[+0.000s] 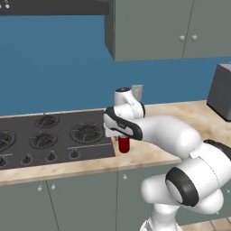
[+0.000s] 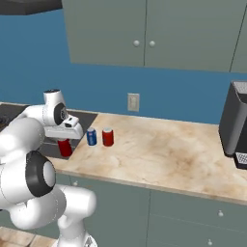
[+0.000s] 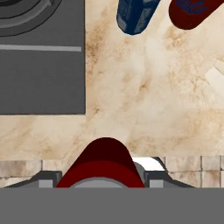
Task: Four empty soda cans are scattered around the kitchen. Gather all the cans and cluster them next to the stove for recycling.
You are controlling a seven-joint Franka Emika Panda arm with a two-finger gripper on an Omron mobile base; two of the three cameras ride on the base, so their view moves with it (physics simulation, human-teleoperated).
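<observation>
Gripper (image 3: pixel 100 177) is down over a red can (image 1: pixel 123 144) at the counter (image 2: pixel 159 154) edge just right of the stove (image 1: pixel 49 135). In the hand view the can sits betw. the two finger tips, red body filling the gap w/ the jaws narrowed close to its sides – looks like a grip, can upright. Can't tell if its base touches the counter or hangs just above.

In the left base view the red can shows below the hand, right beside the stove's near right corner, near the counter front. In the right base view same can (image 2: pixel 64 147) sits under the hand (image 2: pixel 65 132), partly hidden by it.

Two more cans stand further back on the counter, right of the stove: a blue can (image 2: pixel 91 137) and a 2nd red can (image 2: pixel 108 137), side by side, upright, close tog. but w/ a small gap. Hand view has them at the top edge, blue (image 3: pixel 136 15) left, red (image 3: pixel 190 12) right, apart from the held can.

Dark appliance (image 2: pixel 234 125) at far right of counter, well apart from the cans. Wall outlet (image 2: pixel 133 102) on the blue wall behind them
</observation>
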